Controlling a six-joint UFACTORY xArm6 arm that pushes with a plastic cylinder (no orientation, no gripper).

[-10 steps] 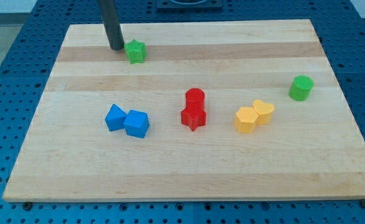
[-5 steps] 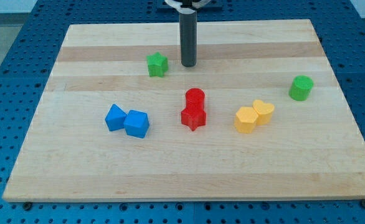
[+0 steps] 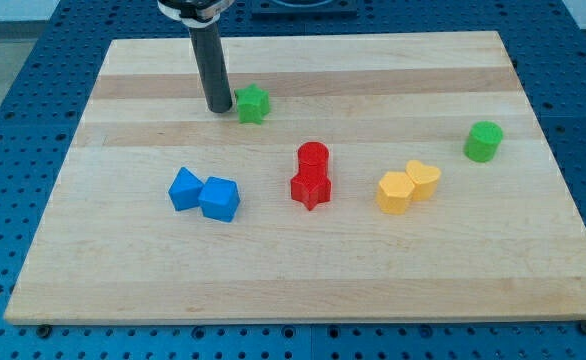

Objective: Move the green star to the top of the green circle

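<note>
The wooden bench (image 3: 303,270) fills most of the view, a pale board lying on a blue perforated surface (image 3: 3,90). The dark rod comes down from the view's top left of centre, and my tip (image 3: 218,108) rests on the board just to the view's left of the green star (image 3: 253,103), close beside it or touching; I cannot tell which. There are no jaws on this arm, only the bare rod, so nothing is held.

The green star sits in the upper middle-left part of the board, well apart from the green circle (image 3: 483,141), which stands near the view's right edge and a little lower in the view.

At the lower left, a blue block of unclear shape (image 3: 185,188) touches a blue cube (image 3: 219,198). In the centre, a red cylinder (image 3: 313,157) stands just above a red star (image 3: 311,187), the two touching. To the right of these, a yellow hexagon-like block (image 3: 394,192) touches a yellow heart (image 3: 423,179)
</note>
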